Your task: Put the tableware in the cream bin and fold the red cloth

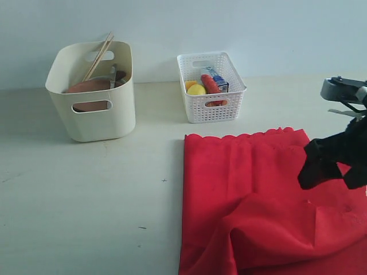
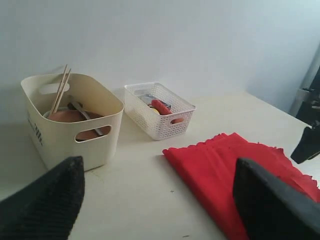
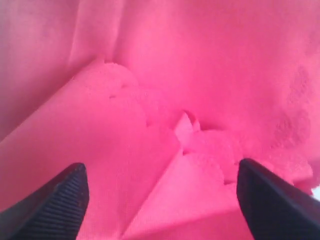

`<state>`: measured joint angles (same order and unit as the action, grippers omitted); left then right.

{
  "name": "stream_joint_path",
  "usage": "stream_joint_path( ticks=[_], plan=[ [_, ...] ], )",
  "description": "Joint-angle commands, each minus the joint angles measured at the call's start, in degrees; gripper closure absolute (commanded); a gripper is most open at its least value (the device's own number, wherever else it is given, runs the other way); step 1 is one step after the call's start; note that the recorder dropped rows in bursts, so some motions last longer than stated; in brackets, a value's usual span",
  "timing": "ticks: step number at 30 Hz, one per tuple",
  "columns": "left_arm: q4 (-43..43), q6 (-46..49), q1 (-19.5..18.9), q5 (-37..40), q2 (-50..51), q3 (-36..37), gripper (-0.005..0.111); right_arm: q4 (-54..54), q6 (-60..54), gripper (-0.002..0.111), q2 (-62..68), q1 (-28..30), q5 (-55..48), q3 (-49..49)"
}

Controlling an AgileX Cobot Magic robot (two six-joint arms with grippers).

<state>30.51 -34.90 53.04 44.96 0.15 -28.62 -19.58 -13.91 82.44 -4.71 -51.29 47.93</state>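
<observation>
The cream bin (image 1: 92,123) stands at the back left. It holds two chopsticks (image 1: 98,56) leaning out, a brown wooden plate (image 1: 86,87) and a steel piece. The red cloth (image 1: 246,195) lies at the front right, its near part folded over in a rumpled flap. My right gripper (image 1: 328,171) hovers open just over the cloth's right side. In the right wrist view its fingers (image 3: 50,205) stand wide apart above the scalloped fold (image 3: 200,140), holding nothing. My left gripper (image 2: 160,200) is open and empty above the bare table, facing the bin (image 2: 65,135) and the cloth (image 2: 225,165).
A white lattice basket (image 1: 210,86) with food items stands behind the cloth, to the right of the bin. The pale table (image 1: 86,200) stretches left of the cloth. A wall closes the back.
</observation>
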Motion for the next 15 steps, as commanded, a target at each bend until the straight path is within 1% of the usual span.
stream_joint_path(
  ticks=[1, 4, 10, 12, 15],
  plan=[
    [-0.5, 0.2, 0.0, 0.1, -0.1, 0.3, 0.029, -0.9, -5.3, 0.031, 7.7, 0.5, -0.9, 4.1],
    [-0.7, 0.2, 0.0, 0.1, -0.1, 0.3, 0.029, -1.1, -9.1, 0.031, 13.0, 0.5, -2.0, 4.5],
    [-0.8, 0.2, 0.0, 0.1, -0.1, 0.3, 0.029, -1.7, -10.7, 0.031, 18.0, 0.4, 0.9, 4.6],
    [-0.8, 0.2, 0.0, 0.1, -0.1, 0.3, 0.029, -4.1, -13.1, 0.032, 19.2, 0.4, -0.7, 5.2],
    [-0.9, 0.2, 0.0, 0.1, -0.1, 0.3, 0.029, -8.7, -19.0, 0.037, 20.4, 0.4, -3.6, 5.3]
  ],
)
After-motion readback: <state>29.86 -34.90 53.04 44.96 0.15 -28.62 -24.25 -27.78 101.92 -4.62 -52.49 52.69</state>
